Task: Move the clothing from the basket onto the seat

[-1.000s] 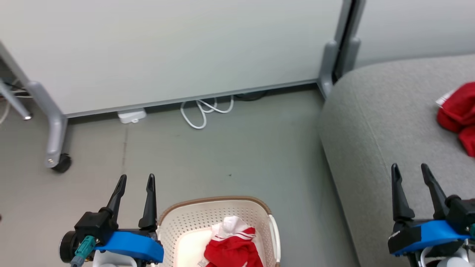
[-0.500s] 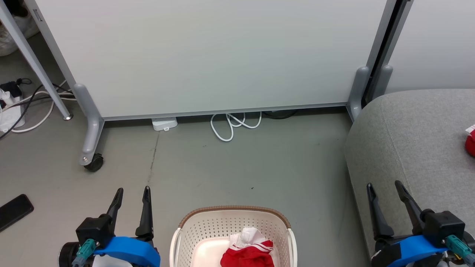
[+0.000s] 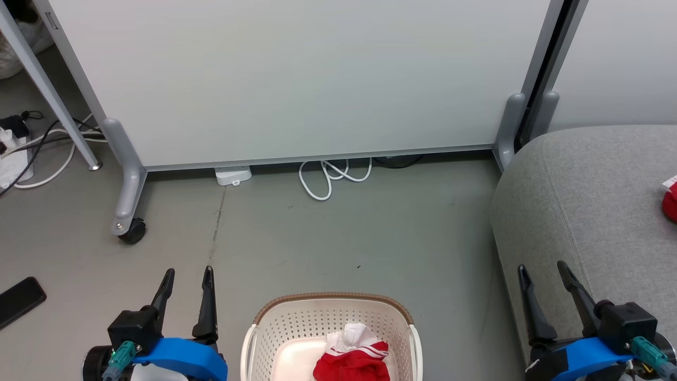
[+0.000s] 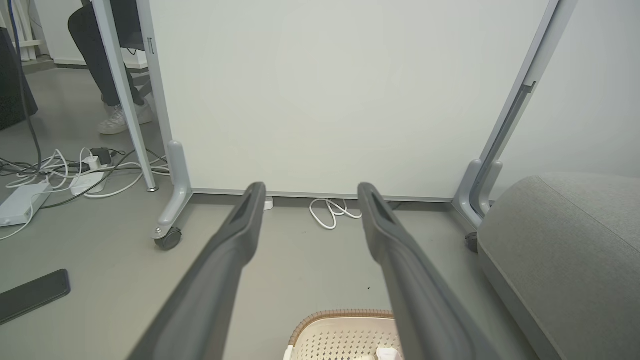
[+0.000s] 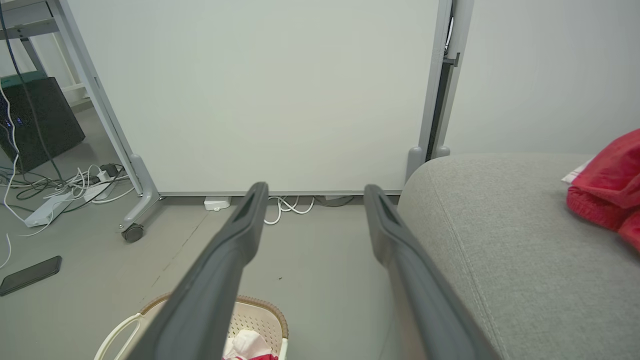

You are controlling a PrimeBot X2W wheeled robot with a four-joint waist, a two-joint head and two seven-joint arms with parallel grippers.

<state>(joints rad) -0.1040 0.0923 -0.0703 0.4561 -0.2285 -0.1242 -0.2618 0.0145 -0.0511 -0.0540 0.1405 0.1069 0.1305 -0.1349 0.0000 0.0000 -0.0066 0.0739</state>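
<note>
The cream basket (image 3: pixel 275 338) with a brown rim sits on the floor at the bottom middle of the head view. A red garment with white stripes (image 3: pixel 351 360) lies crumpled inside it. Another red piece of clothing (image 5: pixel 607 195) rests on the grey seat (image 3: pixel 592 201) at the right. My left gripper (image 3: pixel 188 272) hangs open and empty left of the basket. Over the seat's near corner my right gripper (image 3: pixel 542 267) is open and empty too. The basket's rim (image 4: pixel 340 317) shows between my left fingers (image 4: pixel 240 235), and the basket (image 5: pixel 260 312) lies low in the right wrist view.
A white partition panel (image 3: pixel 296 79) on castor feet (image 3: pixel 129 230) stands behind. A white cable loop (image 3: pixel 330 177) and a small adapter (image 3: pixel 232 175) lie at its base. A black phone (image 3: pixel 18 301) and cables (image 3: pixel 26 153) lie at the left. A person's legs (image 4: pixel 107 60) stand beyond.
The camera swung left and back over the first half second, shifting the seat and basket rightward in the picture. Since then almost nothing has moved, and both grippers stay open.
</note>
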